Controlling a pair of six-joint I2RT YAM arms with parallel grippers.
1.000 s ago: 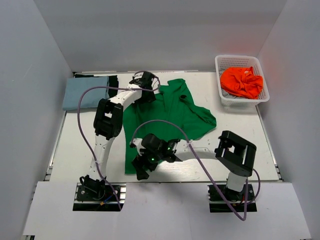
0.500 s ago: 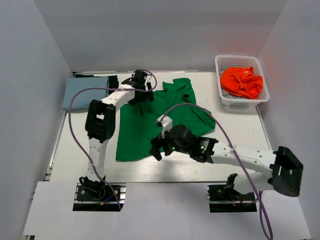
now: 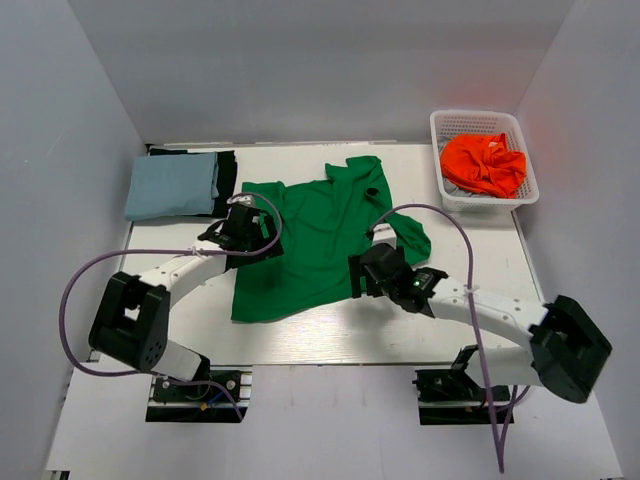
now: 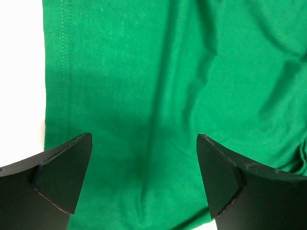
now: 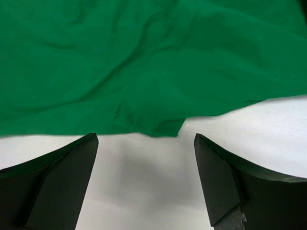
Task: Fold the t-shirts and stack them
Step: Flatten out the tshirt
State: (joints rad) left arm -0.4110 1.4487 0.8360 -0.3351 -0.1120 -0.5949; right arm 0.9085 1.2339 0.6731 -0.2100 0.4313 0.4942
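Note:
A bright green t-shirt (image 3: 315, 235) lies spread and rumpled on the white table (image 3: 180, 310); it also shows in the left wrist view (image 4: 158, 86) and the right wrist view (image 5: 144, 62). My left gripper (image 3: 243, 232) is open and empty, low over the shirt's left part. My right gripper (image 3: 362, 278) is open and empty at the shirt's near right edge, over bare table just off the cloth. A folded pale blue t-shirt (image 3: 172, 186) lies on a black one (image 3: 227, 175) at the back left. An orange t-shirt (image 3: 483, 164) is bunched in the basket.
A white mesh basket (image 3: 520, 135) stands at the back right corner. White walls close in the table on three sides. Purple cables loop from both arms over the near part of the table.
The left arm has pulled back from the shirt's far left corner toward the near left. The right gripper has moved right and away along the shirt's near edge. The shirt lies spread much as before.

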